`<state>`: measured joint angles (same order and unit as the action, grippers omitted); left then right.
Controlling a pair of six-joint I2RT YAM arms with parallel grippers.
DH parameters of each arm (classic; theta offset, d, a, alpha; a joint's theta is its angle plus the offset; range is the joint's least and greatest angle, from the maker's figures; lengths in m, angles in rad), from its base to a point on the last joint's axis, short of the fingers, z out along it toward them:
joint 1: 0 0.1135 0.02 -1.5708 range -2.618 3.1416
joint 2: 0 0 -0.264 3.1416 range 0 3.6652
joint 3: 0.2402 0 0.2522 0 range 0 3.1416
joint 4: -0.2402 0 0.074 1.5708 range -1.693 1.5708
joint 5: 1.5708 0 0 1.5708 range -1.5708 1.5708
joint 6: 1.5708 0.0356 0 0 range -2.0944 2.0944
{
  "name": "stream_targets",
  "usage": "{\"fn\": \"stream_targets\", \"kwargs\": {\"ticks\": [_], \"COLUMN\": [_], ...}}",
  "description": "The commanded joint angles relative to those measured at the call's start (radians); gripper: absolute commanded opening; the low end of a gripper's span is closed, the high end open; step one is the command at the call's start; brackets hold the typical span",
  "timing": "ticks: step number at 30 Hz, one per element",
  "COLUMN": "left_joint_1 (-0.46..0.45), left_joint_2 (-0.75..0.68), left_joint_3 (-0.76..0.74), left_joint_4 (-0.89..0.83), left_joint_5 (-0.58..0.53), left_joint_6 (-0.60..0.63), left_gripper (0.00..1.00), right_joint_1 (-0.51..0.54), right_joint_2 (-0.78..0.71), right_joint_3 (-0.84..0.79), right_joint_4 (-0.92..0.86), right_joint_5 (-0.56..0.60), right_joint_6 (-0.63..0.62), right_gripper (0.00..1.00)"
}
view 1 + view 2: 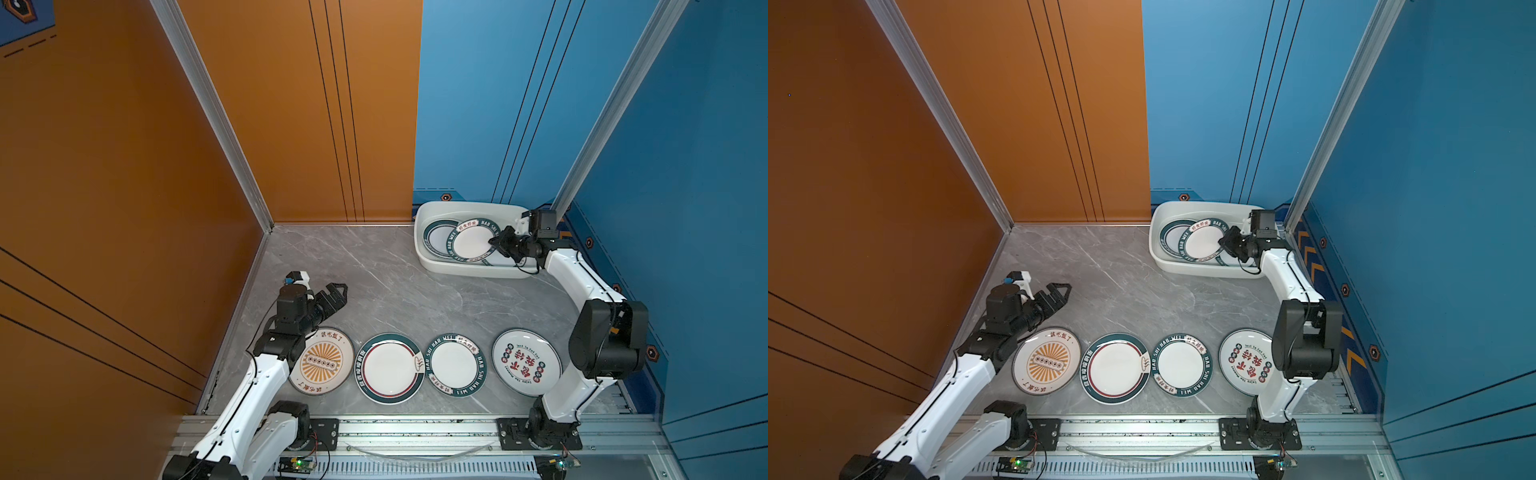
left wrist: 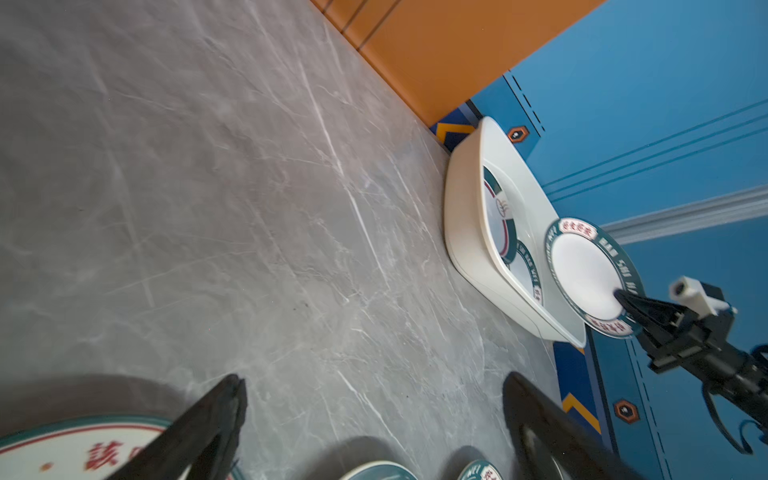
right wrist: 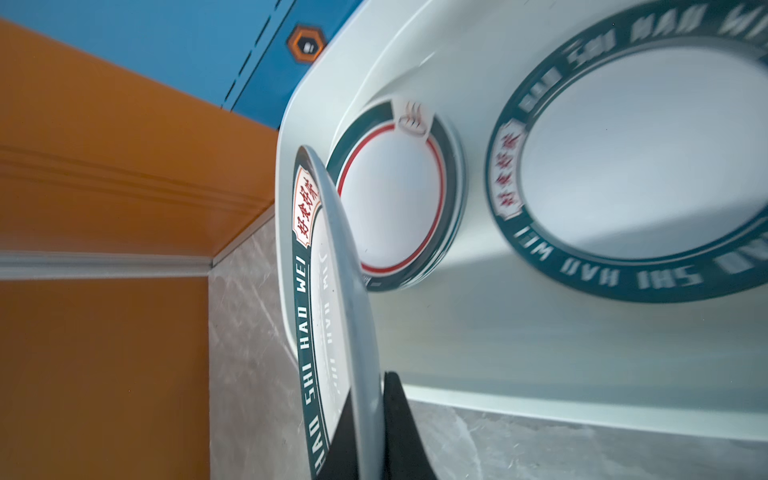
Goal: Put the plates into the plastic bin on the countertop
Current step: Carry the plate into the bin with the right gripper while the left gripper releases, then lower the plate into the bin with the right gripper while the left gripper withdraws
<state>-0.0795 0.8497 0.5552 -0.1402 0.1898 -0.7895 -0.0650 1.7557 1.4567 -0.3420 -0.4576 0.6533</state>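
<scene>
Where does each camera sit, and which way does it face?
Top views: high up, looking down on the grey marble countertop; left arm and right arm show.
Left wrist: on left arm, facing the white plastic bin; open left pincer shows.
Right wrist: on right arm, facing into the bin; right pincer grips a green-rimmed white plate.
Shared: both wrist views show that plate.

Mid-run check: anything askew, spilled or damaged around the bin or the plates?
Nothing broken or spilled. Only the lettered plate is off level: the right gripper pinches its rim and holds it tilted above the plastic bin, not yet released. The four plates on the countertop lie flat.
</scene>
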Motion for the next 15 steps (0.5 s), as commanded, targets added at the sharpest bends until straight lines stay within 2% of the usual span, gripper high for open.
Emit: {"fn": "stream_targets", "kwargs": {"ticks": [1, 6, 15], "left_joint_1": [0.064, 0.171, 0.251], "left_joint_2": [-0.063, -0.096, -0.093], "left_joint_3": [-0.045, -0.084, -0.111], "left_joint_4": [-0.107, -0.105, -0.095], "left_joint_5": [-0.005, 0.098, 0.188], "left_joint_6": [0.009, 0.008, 0.037], "left_gripper": [0.98, 0.98, 0.98], "right_joint_1": [-0.038, -0.094, -0.145], "right_joint_2": [0.042, 0.102, 0.188], "right_joint_3": [0.074, 0.134, 0.195], "right_joint_4": [-0.039, -0.061, -0.115], "right_joint_5": [0.065, 0.107, 0.16], "right_joint_6": [-0.002, 0.008, -0.012], "right_gripper": [0.0, 0.0, 0.0]}}
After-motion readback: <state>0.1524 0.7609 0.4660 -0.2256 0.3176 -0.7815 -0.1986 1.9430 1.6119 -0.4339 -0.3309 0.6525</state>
